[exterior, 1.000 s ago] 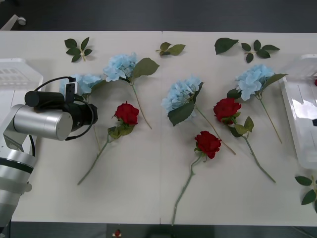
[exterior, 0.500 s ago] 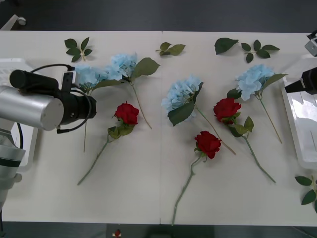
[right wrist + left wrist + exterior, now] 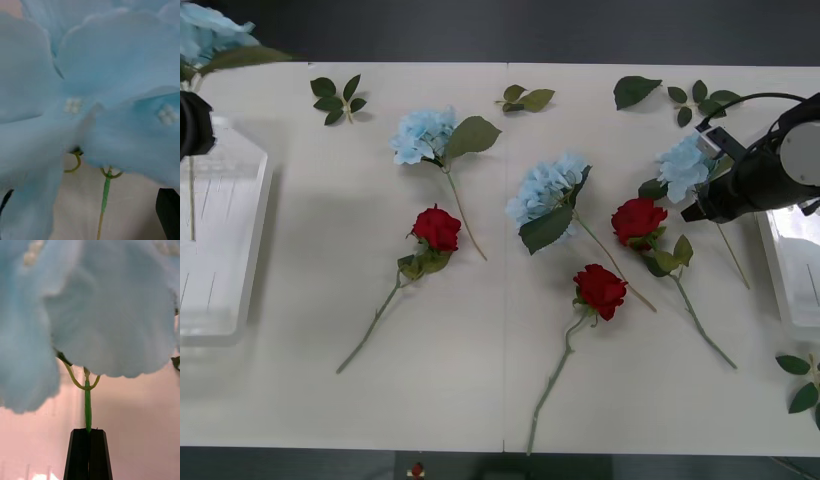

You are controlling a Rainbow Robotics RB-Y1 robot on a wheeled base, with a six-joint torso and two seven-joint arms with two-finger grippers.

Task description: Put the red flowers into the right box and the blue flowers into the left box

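Roses, three of them, lie untouched on the near-middle of the surface, but by my judgement red sorting has begun. Farther back, the right gripper hangs over the rightmost blue cluster, jaws open, while at far left the left gripper, jaws closed on a stem, holds one blue flower above the left box; two more lie mid-surface.

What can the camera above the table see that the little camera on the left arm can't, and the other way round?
Only the front view takes in the table, three red flowers, the left box and the right gripper at a blue flower near the right box. Only the left wrist view shows the left gripper with its black fingers shut on a thin green stem. Both show that carried blue flower.
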